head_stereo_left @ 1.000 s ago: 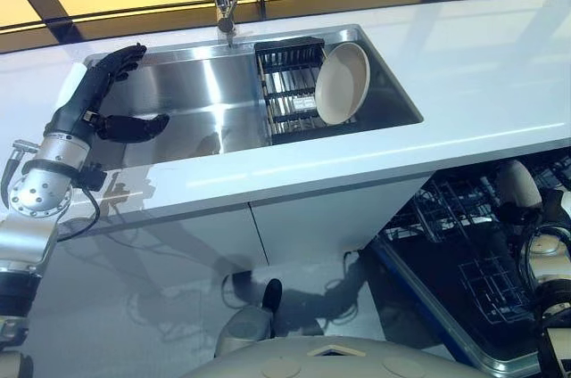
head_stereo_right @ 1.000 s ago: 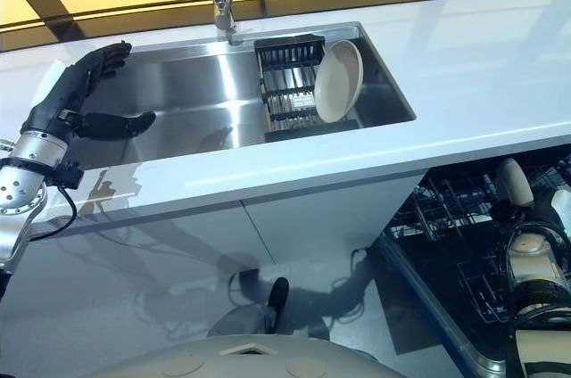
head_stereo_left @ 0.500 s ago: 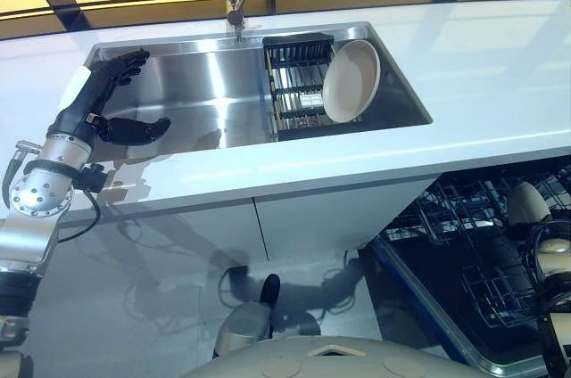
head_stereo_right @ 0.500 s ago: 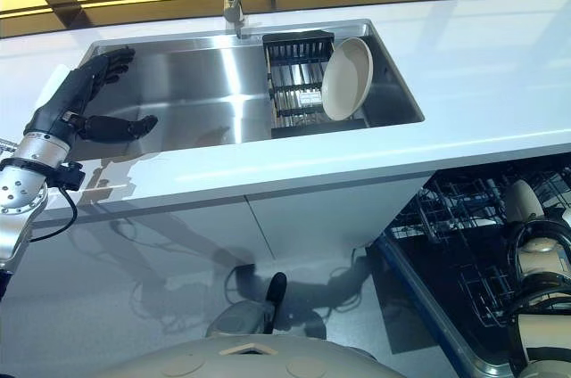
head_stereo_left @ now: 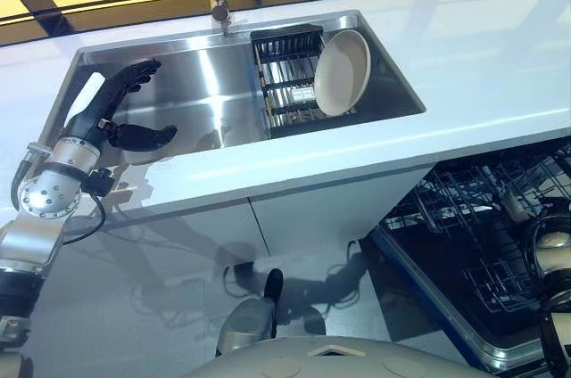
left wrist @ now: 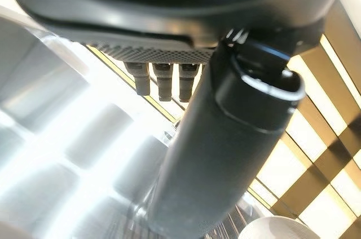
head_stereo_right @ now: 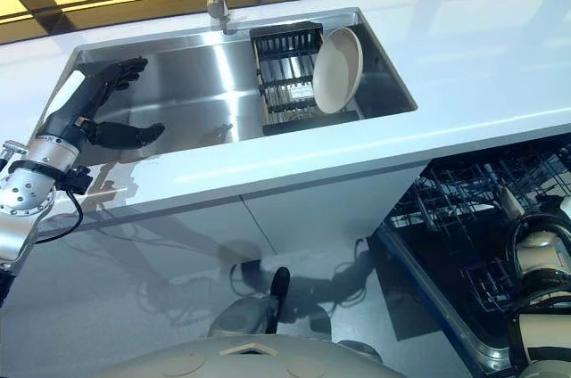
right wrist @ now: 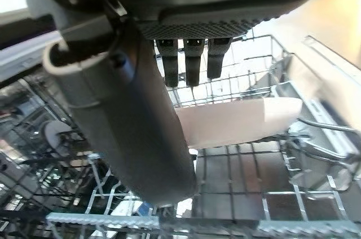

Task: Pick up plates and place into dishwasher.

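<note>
Right wrist view: slack-fingered right hand [right wrist: 135,109] above round cream plate [right wrist: 231,122] in wire dishwasher rack [right wrist: 254,194].

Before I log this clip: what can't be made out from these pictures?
- Right hand: the thumb hides one end of the beige plate in the wire dishwasher rack.
- Round beige plate in the black sink rack: its far face is hidden.
- Left hand: open over the steel sink; contact is unclear.
</note>
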